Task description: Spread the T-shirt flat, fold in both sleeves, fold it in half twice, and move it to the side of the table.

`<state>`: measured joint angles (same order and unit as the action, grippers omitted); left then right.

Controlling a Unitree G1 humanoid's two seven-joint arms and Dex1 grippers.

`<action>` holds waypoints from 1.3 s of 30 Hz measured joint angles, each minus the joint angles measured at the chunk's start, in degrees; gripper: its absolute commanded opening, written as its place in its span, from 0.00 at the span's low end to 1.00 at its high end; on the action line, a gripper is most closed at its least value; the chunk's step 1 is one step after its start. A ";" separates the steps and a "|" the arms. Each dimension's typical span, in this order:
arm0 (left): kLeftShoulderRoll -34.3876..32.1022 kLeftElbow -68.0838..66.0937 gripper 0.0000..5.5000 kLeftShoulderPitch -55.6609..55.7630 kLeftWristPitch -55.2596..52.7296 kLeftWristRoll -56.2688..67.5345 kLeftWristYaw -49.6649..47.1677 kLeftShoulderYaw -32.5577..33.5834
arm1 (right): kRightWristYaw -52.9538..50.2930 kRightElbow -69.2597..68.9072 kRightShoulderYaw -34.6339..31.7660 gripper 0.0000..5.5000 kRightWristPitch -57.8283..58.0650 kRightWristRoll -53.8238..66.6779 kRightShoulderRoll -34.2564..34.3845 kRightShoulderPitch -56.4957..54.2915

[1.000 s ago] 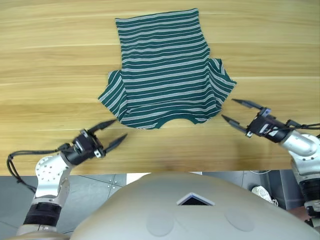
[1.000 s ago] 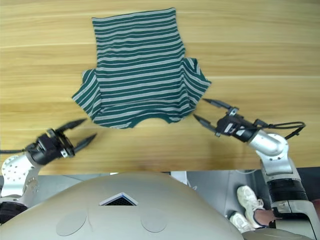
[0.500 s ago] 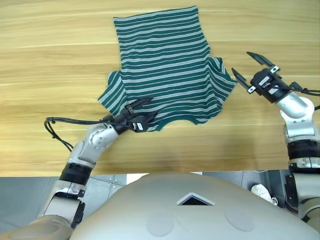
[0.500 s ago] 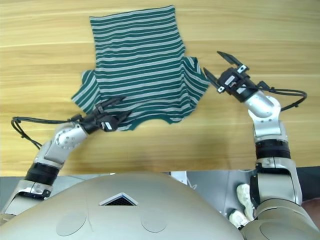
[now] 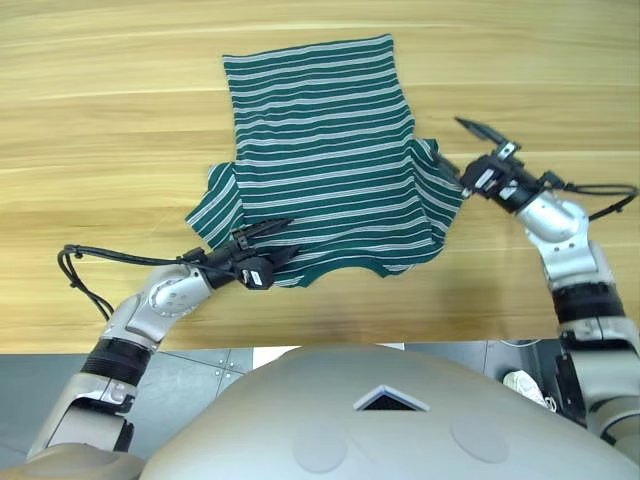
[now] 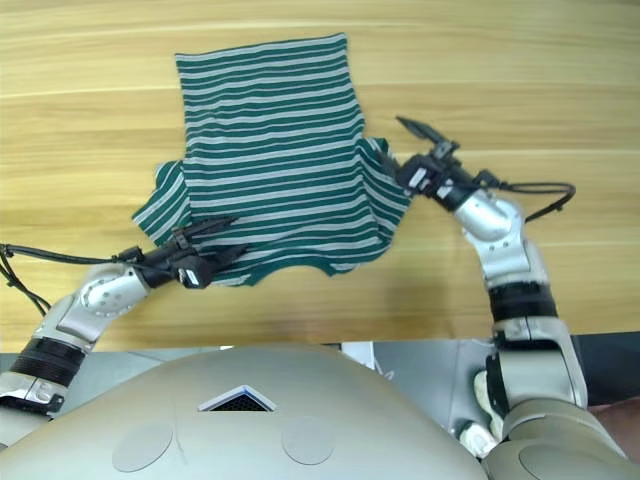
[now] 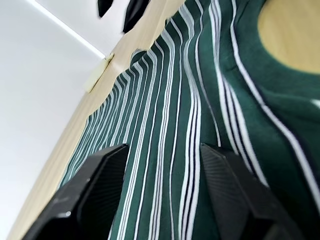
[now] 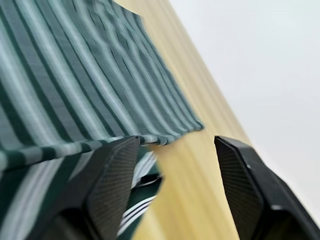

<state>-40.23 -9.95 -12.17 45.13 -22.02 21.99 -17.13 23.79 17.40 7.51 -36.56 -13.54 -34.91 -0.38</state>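
Green T-shirt [image 5: 325, 160] w/ pale stripes lies mid-table, hem at 12 o'clock (far from robot), collar at 6, body mostly flat. Right sleeve [image 5: 440, 172] pokes out at 3 o'clock; left sleeve [image 5: 213, 197] is bunched at 8. Changes: a sec ago both grippers hung over bare wood near the 6 o'clock edge, clear of the cloth. Left gripper [image 5: 288, 238] has since come in and is now over the shirt's near-left shoulder, approx 7 o'clock, fingers spread wide and low over the fabric, nothing pinched. Right gripper [image 5: 452, 145] first swung up and away at 3 o'clock and has now closed in on the right sleeve, fingers wide apart, one at the sleeve edge, nothing held. Likely meaning: spreading looks about done and the arms are lining up for a first hold, prob. for the sleeve folds. No fold made yet, so most of the task remains. Surface: light wood-grain table [image 5: 100, 120]. Grey floor [image 5: 215, 358] shows past its near edge.
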 measured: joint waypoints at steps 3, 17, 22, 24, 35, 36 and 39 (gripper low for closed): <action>-0.57 -0.02 0.49 -0.33 -0.01 0.43 -0.02 0.12 | -0.02 -6.42 0.88 0.51 2.36 -0.13 0.90 2.43; -1.39 3.70 0.49 -3.70 -0.38 1.09 0.07 -1.58 | -8.47 6.30 1.97 0.51 3.52 -6.29 0.46 1.25; -1.25 4.16 0.49 -3.98 -0.52 1.22 0.06 -2.30 | -8.13 4.47 1.89 0.51 3.32 -5.36 -0.48 2.81; -0.85 4.13 0.49 -3.78 -0.52 1.26 0.06 -2.73 | -6.65 1.84 1.82 0.51 3.37 -3.99 -0.60 4.52; -0.09 7.62 0.49 -5.30 -1.93 0.27 -1.10 -2.12 | -2.63 -14.79 -3.18 0.51 6.54 3.44 -1.59 8.86; -0.04 9.35 0.49 -6.59 -2.91 -0.25 -1.50 -1.12 | -1.96 -18.17 -2.58 0.51 6.57 3.65 -1.34 8.71; 0.28 15.43 0.49 -8.18 -4.63 0.05 -3.96 4.91 | 0.54 -22.40 1.34 0.51 7.05 2.86 0.43 7.17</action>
<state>-39.95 5.48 -20.35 40.50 -21.97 18.04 -12.22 24.33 -5.00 8.85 -29.51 -10.68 -34.49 6.78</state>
